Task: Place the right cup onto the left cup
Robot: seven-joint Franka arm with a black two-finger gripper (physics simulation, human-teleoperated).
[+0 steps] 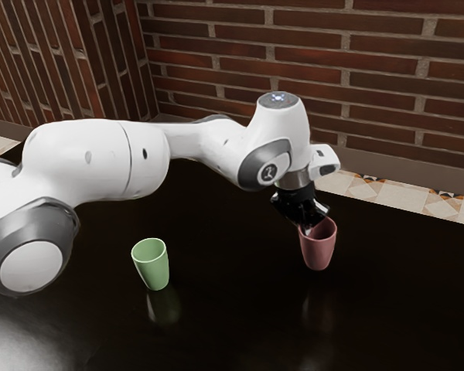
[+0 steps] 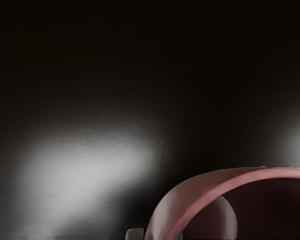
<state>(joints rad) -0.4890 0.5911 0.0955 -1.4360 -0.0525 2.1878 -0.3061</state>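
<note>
Heading the list, one pink cup (image 1: 318, 251) is seen upright, with its mouth upward, toward the exterior view's right. Whether its base is rested on the table or held just above it cannot be told. In the wrist view, part of its curved rim and darker inside is shown close under the hand.

Gripper, black, one (image 1: 315, 219): placed at the pink cup's rim, on the side toward the green cup. How far it is opened, and whether the pink cup is gripped, cannot be told.

Green cup, one (image 1: 152, 267): stood upright on the table, mouth upward, well apart from the pink one and toward the exterior view's left. Cups in all: two, neither stacked on the other.

Arm, white with grey joint covers, one (image 1: 97, 158): extended from the exterior view's left, above the table, and bent downward over the pink cup.

Table, dark and glossy, one (image 1: 232, 317): both cups are faintly mirrored in its top. In the wrist view, two pale patches of light (image 2: 85, 170) are reflected on it.

Brick wall faces, two (image 1: 255, 69): met at a corner behind the table and edged below by a plain skirting. Floor (image 1: 387, 191): laid with pale patterned tiles, seen beyond the table's far edge.
</note>
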